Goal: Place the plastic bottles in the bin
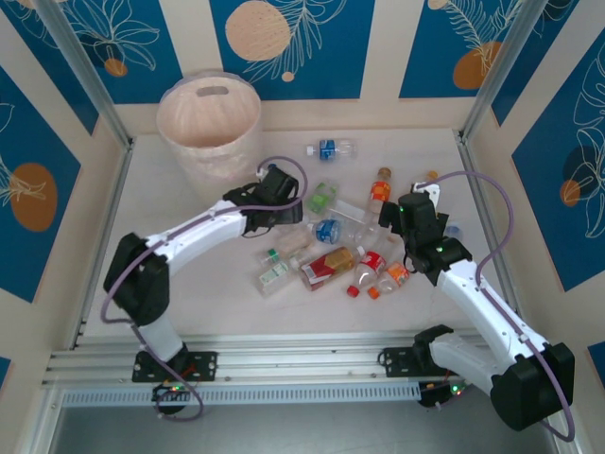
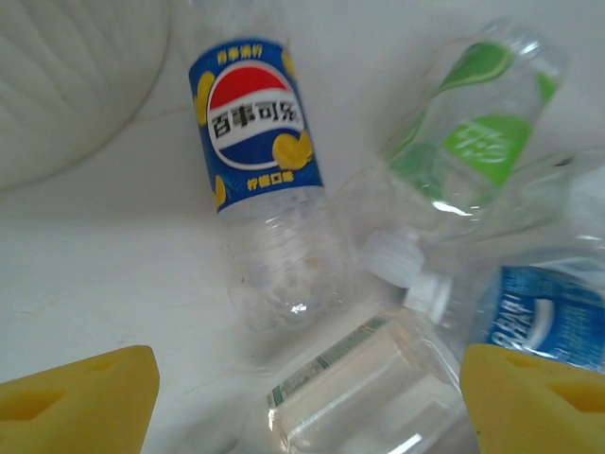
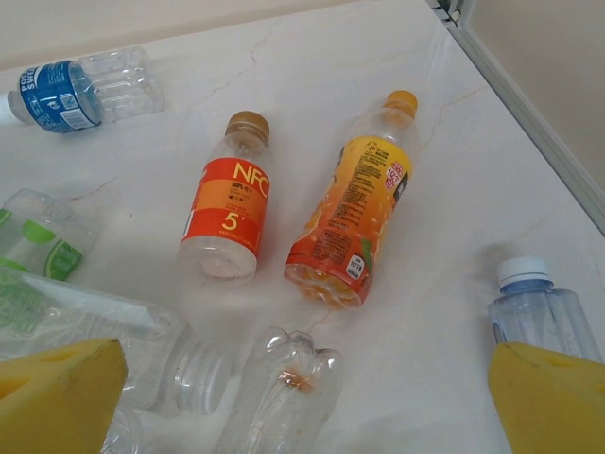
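Note:
Several plastic bottles (image 1: 329, 265) lie scattered at mid-table. The bin (image 1: 208, 123), a tall pale tub, stands at the back left. My left gripper (image 1: 288, 216) hovers over the pile's left side, open. Its yellow pads (image 2: 80, 402) stand wide on either side of a clear bottle (image 2: 378, 388) lying on the table. Beyond it lie a blue Pepsi-label bottle (image 2: 253, 123) and a green-label bottle (image 2: 473, 132). My right gripper (image 1: 402, 216) is open over the pile's right side, its pads (image 3: 548, 397) wide of a clear bottle (image 3: 284, 397). Ahead lie an orange NFC bottle (image 3: 227, 208) and an orange-yellow bottle (image 3: 354, 218).
A blue-label bottle (image 1: 329, 148) lies apart near the back wall. A white-capped bottle (image 3: 534, 312) lies close to the right pad. The bin's ribbed wall (image 2: 76, 76) sits just left of the Pepsi-label bottle. A metal frame rail (image 3: 529, 104) edges the table on the right.

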